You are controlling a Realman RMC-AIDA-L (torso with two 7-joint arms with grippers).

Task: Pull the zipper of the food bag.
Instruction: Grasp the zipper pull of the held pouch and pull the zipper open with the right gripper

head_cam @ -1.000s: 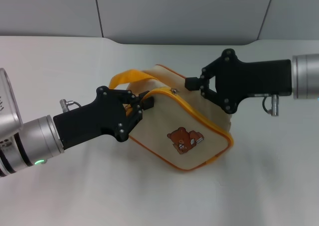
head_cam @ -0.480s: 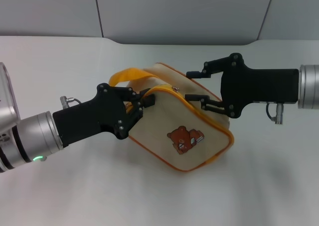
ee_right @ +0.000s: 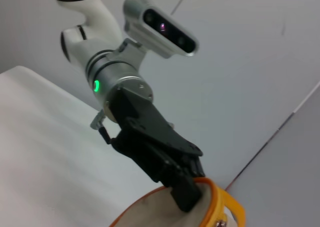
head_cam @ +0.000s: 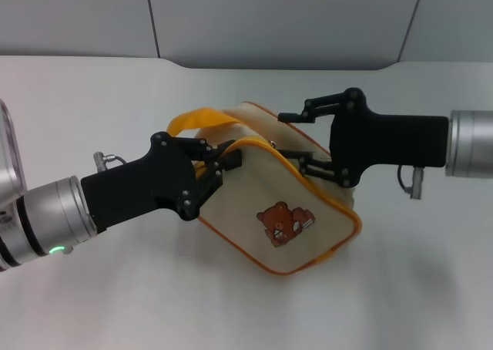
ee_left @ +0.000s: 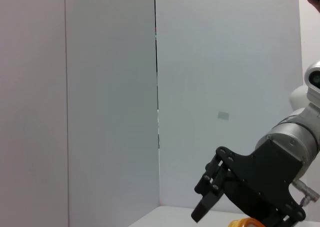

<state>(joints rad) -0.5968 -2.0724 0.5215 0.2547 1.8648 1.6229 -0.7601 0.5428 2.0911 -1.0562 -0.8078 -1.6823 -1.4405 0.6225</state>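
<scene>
The beige food bag (head_cam: pixel 289 203) with orange-yellow piping, a loop strap (head_cam: pixel 199 119) and a bear patch lies tilted on the white table. My left gripper (head_cam: pixel 219 163) is shut on the bag's end by the strap; the right wrist view shows this grip (ee_right: pixel 187 189) on the bag (ee_right: pixel 155 212). The small silver zipper (head_cam: pixel 271 143) sits on the top edge near that end. My right gripper (head_cam: pixel 287 136) is open over the bag's top, its fingertips just right of the zipper, both on the upper right side of the piping. It also shows in the left wrist view (ee_left: pixel 202 207).
The white table (head_cam: pixel 115 288) stretches all round the bag, with a grey wall (head_cam: pixel 269 18) behind it. Both black gripper bodies and silver forearms reach in low from the left and right sides.
My right gripper was shut over the bag's top; it has opened there, moving only slightly. The left gripper keeps its hold; the bag shifted slightly.
</scene>
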